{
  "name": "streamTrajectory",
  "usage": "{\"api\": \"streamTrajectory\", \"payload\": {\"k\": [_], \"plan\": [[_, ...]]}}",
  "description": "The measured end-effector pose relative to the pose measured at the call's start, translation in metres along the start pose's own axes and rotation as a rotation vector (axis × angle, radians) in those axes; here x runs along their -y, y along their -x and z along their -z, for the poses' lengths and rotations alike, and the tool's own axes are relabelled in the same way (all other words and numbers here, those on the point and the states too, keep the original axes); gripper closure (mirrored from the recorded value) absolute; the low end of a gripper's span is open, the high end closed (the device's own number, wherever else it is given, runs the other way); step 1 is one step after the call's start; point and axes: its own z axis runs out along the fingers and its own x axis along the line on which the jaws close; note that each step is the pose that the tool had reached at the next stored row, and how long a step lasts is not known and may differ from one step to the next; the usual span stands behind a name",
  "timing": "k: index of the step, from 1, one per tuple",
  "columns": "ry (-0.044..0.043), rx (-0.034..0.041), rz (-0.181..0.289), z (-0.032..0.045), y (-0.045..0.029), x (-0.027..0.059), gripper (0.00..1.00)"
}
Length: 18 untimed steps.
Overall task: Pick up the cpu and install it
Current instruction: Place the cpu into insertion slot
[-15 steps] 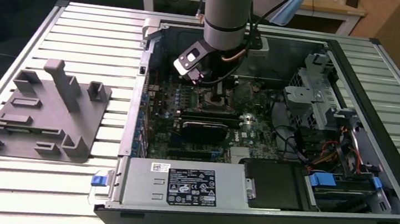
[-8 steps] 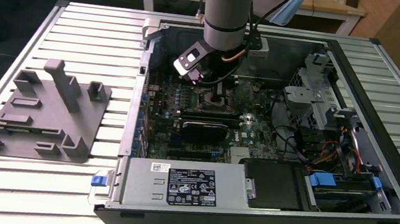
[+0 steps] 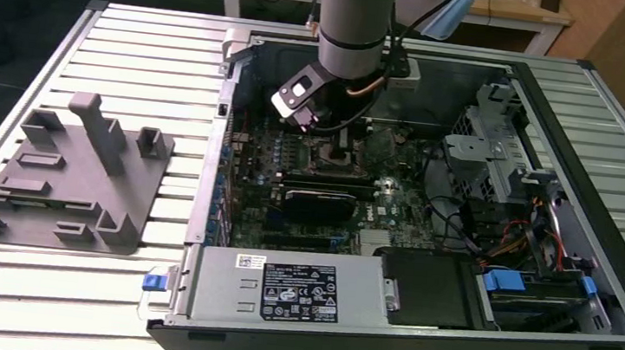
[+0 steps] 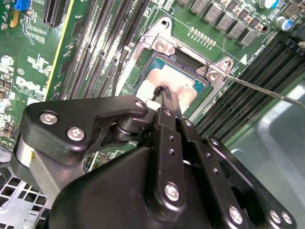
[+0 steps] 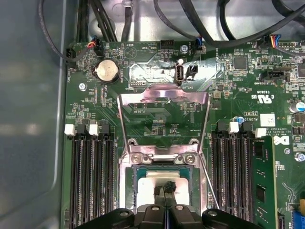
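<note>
The cpu (image 5: pixel 148 180) lies flat in the black socket (image 5: pixel 127 186) on the green motherboard, its silver top showing in both wrist views (image 4: pixel 164 76). My gripper (image 5: pixel 164 187) hangs straight over it. The two black fingers are pressed together with no gap, and their tips (image 4: pixel 165 94) sit at the middle of the chip's top, touching it or just above it. The socket's metal load plate (image 5: pixel 162 107) stands swung open behind the chip. In the exterior view the arm reaches down into the open computer case, with the gripper (image 3: pixel 332 142) low over the socket.
A thin metal lever (image 4: pixel 267 88) sticks out beside the socket. Memory slots (image 5: pixel 90 176) flank it on both sides. Black cables (image 5: pixel 190 19) run along the case wall behind. A grey tray with upright posts (image 3: pixel 68 175) stands on the slatted table at the exterior view's left.
</note>
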Motion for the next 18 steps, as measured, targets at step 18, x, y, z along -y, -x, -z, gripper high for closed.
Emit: {"api": "streamTrajectory", "payload": {"k": [18], "plan": [[-0.0001,0.002,0.0,0.0489,-0.0015,-0.0038,0.89]]}}
